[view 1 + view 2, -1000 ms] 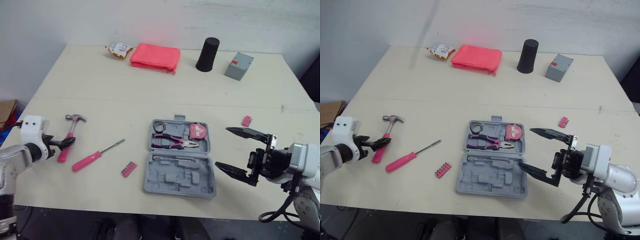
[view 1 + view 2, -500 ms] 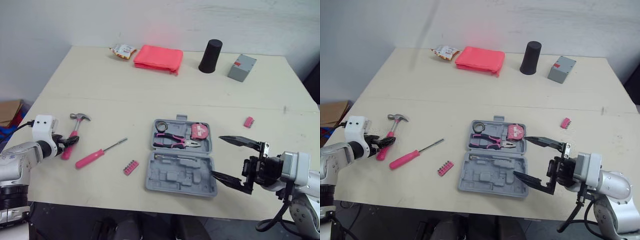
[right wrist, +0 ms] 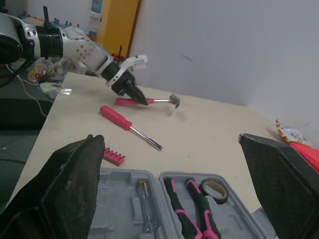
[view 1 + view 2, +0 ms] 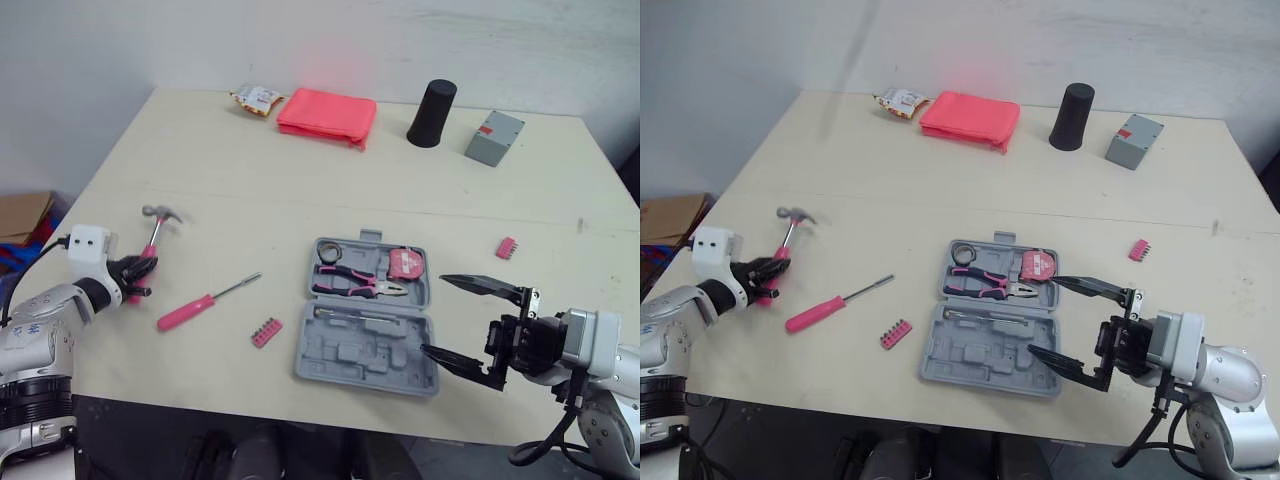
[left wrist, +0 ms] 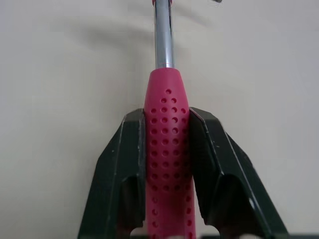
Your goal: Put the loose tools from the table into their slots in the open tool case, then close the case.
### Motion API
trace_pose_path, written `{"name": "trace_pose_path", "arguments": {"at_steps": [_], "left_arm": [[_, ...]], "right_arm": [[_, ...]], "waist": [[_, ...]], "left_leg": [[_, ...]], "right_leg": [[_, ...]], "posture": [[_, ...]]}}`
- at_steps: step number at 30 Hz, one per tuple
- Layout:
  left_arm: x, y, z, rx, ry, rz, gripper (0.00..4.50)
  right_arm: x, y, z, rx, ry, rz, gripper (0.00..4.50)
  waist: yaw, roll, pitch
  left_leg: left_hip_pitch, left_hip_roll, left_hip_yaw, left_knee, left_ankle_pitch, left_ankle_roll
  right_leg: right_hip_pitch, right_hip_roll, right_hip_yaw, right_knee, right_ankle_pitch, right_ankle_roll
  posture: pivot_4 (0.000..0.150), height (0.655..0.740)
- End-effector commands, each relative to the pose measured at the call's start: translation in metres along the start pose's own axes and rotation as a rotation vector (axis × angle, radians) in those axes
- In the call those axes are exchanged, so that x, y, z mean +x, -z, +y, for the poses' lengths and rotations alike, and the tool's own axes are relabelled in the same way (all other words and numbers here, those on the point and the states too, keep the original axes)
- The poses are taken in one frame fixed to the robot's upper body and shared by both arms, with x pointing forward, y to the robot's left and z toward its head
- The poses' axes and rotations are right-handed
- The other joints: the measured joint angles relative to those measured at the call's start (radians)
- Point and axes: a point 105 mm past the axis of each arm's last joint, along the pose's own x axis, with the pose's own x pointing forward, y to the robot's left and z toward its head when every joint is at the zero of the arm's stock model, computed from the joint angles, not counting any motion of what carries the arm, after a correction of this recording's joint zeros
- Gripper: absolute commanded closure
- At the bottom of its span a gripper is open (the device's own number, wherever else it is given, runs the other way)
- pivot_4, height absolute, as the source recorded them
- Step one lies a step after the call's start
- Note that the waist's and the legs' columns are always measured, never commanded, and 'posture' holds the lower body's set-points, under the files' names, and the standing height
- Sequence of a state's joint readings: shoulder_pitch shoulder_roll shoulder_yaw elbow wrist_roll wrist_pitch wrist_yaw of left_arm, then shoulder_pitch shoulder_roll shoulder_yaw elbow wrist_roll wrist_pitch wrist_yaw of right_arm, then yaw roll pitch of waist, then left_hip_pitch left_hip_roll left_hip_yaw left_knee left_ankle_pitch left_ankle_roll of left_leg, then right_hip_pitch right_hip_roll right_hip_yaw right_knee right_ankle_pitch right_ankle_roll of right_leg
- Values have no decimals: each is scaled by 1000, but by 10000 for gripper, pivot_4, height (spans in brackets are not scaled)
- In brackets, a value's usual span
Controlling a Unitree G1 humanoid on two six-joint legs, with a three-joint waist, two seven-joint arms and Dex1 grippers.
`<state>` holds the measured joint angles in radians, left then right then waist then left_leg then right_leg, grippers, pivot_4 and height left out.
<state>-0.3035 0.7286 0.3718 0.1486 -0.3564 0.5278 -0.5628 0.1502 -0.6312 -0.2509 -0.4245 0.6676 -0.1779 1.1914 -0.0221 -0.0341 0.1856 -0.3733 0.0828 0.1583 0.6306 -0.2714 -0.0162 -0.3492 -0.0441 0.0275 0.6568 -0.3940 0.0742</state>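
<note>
My left gripper is shut on the pink handle of the hammer at the table's left edge. The hammer's steel head is raised off the table. In the left wrist view both black fingers press the dotted pink handle. The grey tool case lies open in the middle, holding pliers and a tape measure. A pink screwdriver and a pink bit holder lie left of the case. My right gripper stands open just right of the case.
A second pink bit holder lies to the right behind the case. Along the far edge stand a snack packet, a pink pouch, a black cup and a grey box.
My left gripper has closed on the hammer handle and lifted it, so the head has tilted up off the table. The camera has shifted. My right gripper stays open.
</note>
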Motion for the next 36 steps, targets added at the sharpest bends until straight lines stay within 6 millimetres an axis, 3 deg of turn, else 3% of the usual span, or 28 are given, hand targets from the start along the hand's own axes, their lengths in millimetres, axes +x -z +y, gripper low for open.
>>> {"name": "trace_pose_path", "arguments": {"at_steps": [1, 6, 9, 12, 14, 20, 27, 36], "left_arm": [[-12, -67, -60, 306, 323, -246, 39171], [-18, -60, -140, 545, 736, -208, 39171], [-16, -60, -180, 522, 888, -229, 39171], [-17, -46, -227, 533, 1069, -190, 39171], [-17, -37, -247, 579, 1142, -144, 39171], [-9, -23, -279, 703, 1208, 9, 39171], [-5, -3, -295, 792, 1208, 103, 39171], [9, 1, -299, 798, 1148, 174, 39171]], "right_arm": [[-11, -6, -2, -45, 2, 31, 0], [-37, -3, -8, -57, 6, 163, 0], [-51, -1, -12, -48, 54, 228, 0], [-63, 2, -7, 2, 90, 291, 0], [-68, 3, -3, 23, 98, 327, 0], [-62, -2, 7, 55, 142, 344, 0], [-46, -3, 15, 74, 184, 324, 0], [-41, -2, 13, 71, 204, 314, 0]], "waist": [[0, -1, 0], [-5, 1, 1], [-6, 1, 1], [-5, 1, 1], [-6, 1, 1], [-11, 2, 2], [-7, 2, 2], [-5, 2, 2]], "left_leg": [[-1, 0, 0, 0, -1, 0], [0, 0, 6, 0, -3, 1], [0, 0, 7, 0, -3, 1], [0, 1, 6, 0, -3, 0], [1, 1, 6, 0, -3, 0], [4, 1, 6, 1, -2, 0], [3, 1, 4, 2, -1, 0], [3, 0, 3, 3, -1, 1]], "right_leg": [[0, 0, 0, -2, 0, 0], [1, 1, 4, -7, 0, 1], [1, 3, 6, -9, 0, 1], [1, 4, 7, -9, 0, 2], [2, 5, 7, -9, 0, 3], [3, 6, 10, -7, 0, 4], [4, 6, 9, -5, 0, 4], [5, 5, 9, -4, 0, 4]], "posture": [[1500, 7400], [1500, 7400], [1500, 7400], [1500, 7400], [1500, 7400], [1500, 7400], [1500, 7400], [1500, 7400]]}}
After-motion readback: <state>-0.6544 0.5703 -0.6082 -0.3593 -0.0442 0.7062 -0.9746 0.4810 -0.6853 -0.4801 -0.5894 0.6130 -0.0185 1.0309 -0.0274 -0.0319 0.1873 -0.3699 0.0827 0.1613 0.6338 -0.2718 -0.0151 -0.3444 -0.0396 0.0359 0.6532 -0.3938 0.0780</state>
